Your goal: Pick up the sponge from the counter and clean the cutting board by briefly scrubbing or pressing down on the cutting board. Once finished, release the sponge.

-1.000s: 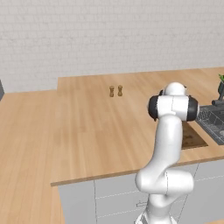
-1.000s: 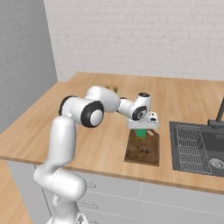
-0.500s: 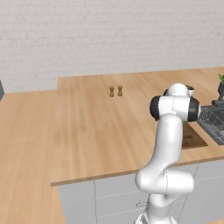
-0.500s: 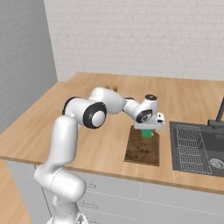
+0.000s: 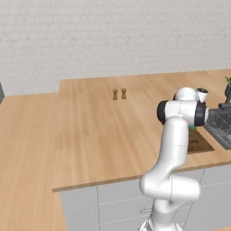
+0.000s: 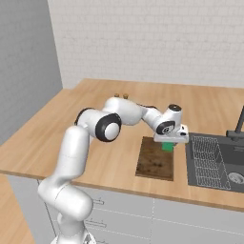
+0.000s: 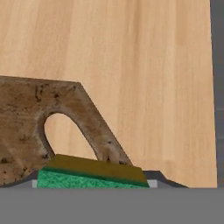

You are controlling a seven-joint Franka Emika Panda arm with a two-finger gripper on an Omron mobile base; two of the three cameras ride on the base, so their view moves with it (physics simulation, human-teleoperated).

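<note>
Where the hand point(image 6: 169, 143) hangs, the sponge point(image 6: 167, 146) sits beneath.

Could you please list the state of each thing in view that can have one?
sponge: between the claw's fingers, over the board's far right corner.
claw: around the sponge; grip unclear.
cutting board: flat on the counter, stained.
two small shakers: upright, side by side.
sink: a wire rack in the basin.

A small green sponge with a yellowish layer point(image 6: 167, 146) sits at the far right corner of the flat dark brown wooden cutting board point(image 6: 155, 163). The board, with a cut-out handle hole, lies flat on the light wood-grain counter point(image 6: 62, 128), just left of the sink.
</note>
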